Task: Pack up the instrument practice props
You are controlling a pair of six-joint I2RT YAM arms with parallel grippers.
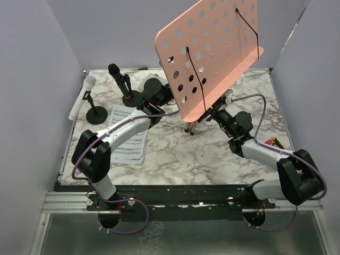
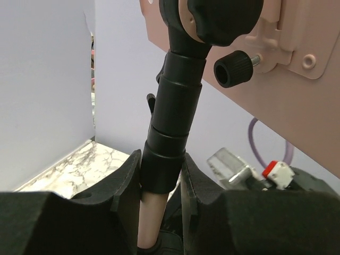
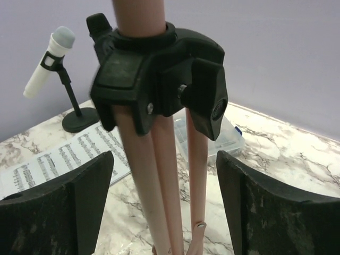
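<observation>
The pink perforated music-sheet board (image 1: 212, 53) stands tilted on its stand near the table's middle. My left gripper (image 2: 162, 186) is shut on the stand's pole (image 2: 172, 127), at the black collar over the pink tube. My right gripper (image 3: 164, 180) is open, with the folded pink legs (image 3: 159, 175) between its fingers and touching neither. The black leg hub (image 3: 154, 74) sits just above. A white microphone (image 1: 82, 98) and a black microphone (image 1: 119, 77) rest in round-based holders (image 1: 96, 114) at the back left. Sheet-music pages (image 1: 127, 141) lie flat by the left arm.
A clear plastic box (image 3: 228, 135) lies on the marble table behind the legs. A small red and yellow object (image 1: 276, 142) lies near the right edge. Purple walls close in the left, back and right sides. A black knob (image 2: 234, 69) sticks out under the board.
</observation>
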